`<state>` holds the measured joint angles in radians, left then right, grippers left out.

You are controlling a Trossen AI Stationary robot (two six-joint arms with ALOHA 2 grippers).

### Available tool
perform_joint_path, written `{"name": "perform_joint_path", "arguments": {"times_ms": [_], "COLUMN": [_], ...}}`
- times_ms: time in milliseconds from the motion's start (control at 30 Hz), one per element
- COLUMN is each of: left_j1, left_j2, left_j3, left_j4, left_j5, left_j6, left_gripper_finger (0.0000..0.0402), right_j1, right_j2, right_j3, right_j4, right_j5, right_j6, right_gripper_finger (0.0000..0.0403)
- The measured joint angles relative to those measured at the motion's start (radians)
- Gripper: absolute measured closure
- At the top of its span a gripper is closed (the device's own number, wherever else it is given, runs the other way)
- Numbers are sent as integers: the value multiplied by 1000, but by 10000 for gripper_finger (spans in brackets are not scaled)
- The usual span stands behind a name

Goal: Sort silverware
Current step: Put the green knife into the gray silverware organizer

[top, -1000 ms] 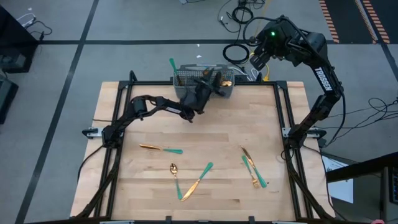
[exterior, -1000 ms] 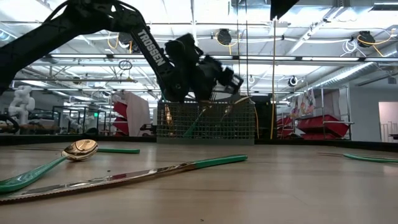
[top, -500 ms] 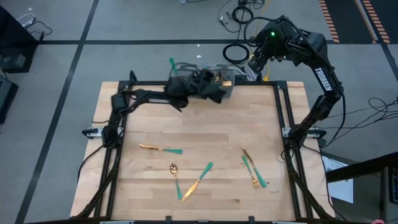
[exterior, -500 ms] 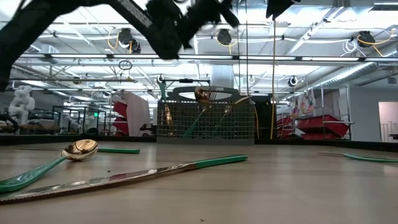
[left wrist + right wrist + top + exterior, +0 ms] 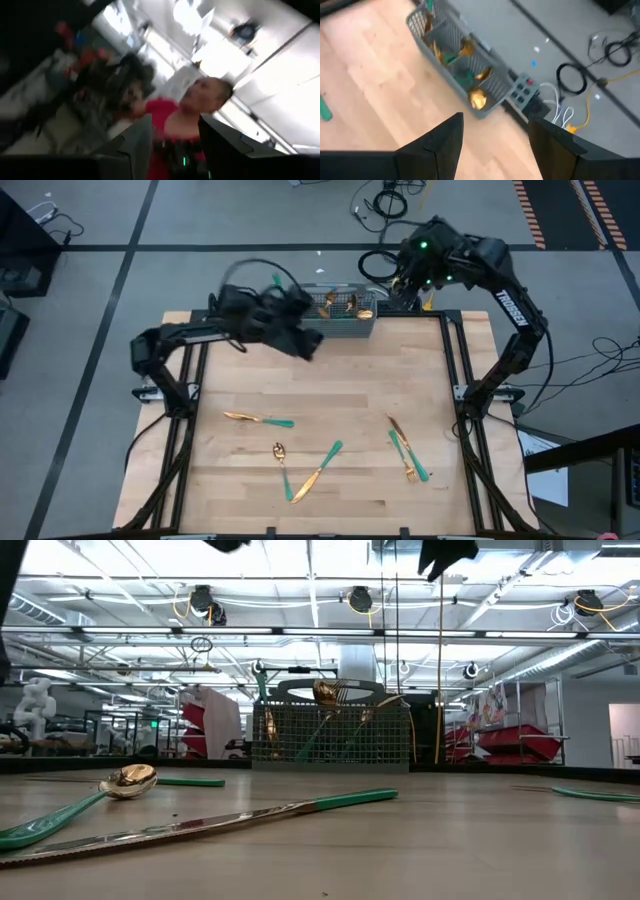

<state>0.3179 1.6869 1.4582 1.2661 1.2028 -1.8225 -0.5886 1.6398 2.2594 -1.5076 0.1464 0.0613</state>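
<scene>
The grey wire-mesh basket (image 5: 335,310) stands at the table's far edge and holds several gold-headed, teal-handled pieces of silverware (image 5: 465,75). It also shows in the low view (image 5: 330,735). On the table lie a knife (image 5: 258,419), a spoon (image 5: 282,464), a second knife (image 5: 320,469), and a fork and knife together (image 5: 406,450). My left gripper (image 5: 306,344) is raised high, left of the basket, open and empty (image 5: 175,145). My right gripper (image 5: 398,280) hangs high beyond the basket's right end, open and empty (image 5: 495,145).
Black frame rails run along the table's left (image 5: 190,410) and right (image 5: 462,410) sides. Cables (image 5: 380,265) lie on the floor behind the basket. The wood between the basket and the loose pieces (image 5: 330,380) is bare. A person in red (image 5: 200,100) shows in the room.
My left gripper has risen from over the basket, swung toward the table's left and tipped upward, out of the low view. My right gripper has shifted a little toward the basket. The silverware on the table has stayed put.
</scene>
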Motion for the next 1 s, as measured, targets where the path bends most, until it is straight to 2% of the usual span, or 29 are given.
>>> {"name": "perform_joint_path", "arguments": {"times_ms": [100,200,400,567,733,833,1000], "left_j1": [32,79,200,349,549,668,836], "left_j2": [-73,-135,-259,-366,-480,-536,-578], "left_j3": [0,0,0,0,0,0,0], "left_j4": [5,4,3,4,10,11,10], "left_j5": [-137,-255,-348,-367,-362,-320,-255], "left_j6": [60,133,202,213,242,268,253], "left_gripper_finger": [235,235,235,235,235,235,235], "right_j1": [32,82,215,292,322,336,375], "right_j2": [0,0,1,-30,-143,-220,-360], "right_j3": [-74,-158,-253,-248,-243,-243,-243], "right_j4": [14,90,437,656,682,681,663], "right_j5": [-36,-140,-489,-643,-645,-635,-527], "right_j6": [15,15,-63,-51,-27,-27,-78], "right_gripper_finger": [193,193,193,193,193,193,193]}}
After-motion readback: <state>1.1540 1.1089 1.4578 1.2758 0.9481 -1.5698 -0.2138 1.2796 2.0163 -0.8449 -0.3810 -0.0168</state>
